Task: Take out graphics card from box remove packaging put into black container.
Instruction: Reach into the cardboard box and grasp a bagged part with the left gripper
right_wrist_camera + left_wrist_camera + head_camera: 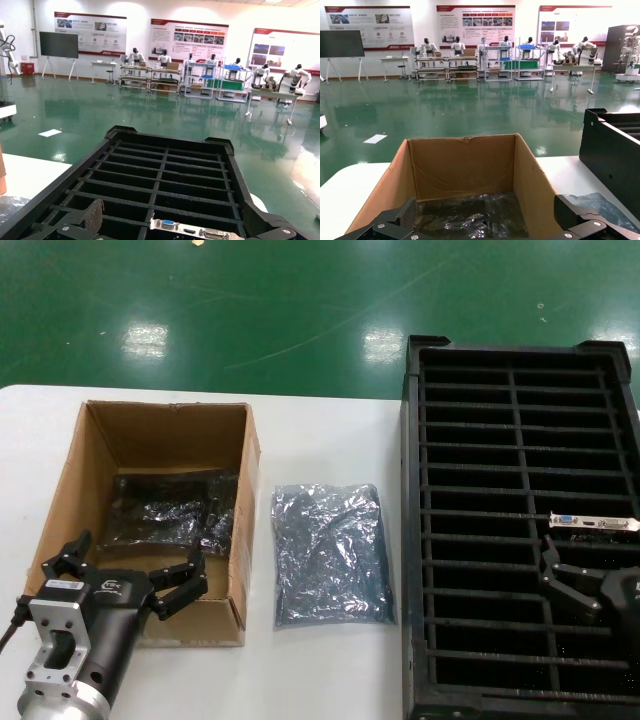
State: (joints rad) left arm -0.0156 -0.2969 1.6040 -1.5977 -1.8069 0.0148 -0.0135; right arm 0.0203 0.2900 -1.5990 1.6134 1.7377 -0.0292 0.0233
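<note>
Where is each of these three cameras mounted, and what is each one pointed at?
Head view: on the robot's head, looking down at the box, loose bag, black container; both grippers show.
Left wrist view: behind the open left gripper, facing into the box.
Right wrist view: behind the open right gripper, over the container.
Shared: the graphics card in head and right wrist views.

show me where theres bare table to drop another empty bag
Bare table lies beyond the empty bag, between box and black container; more lies in front of the bag. The gaps on both sides of the bag are tight, and the left gripper crowds the box's near edge.
</note>
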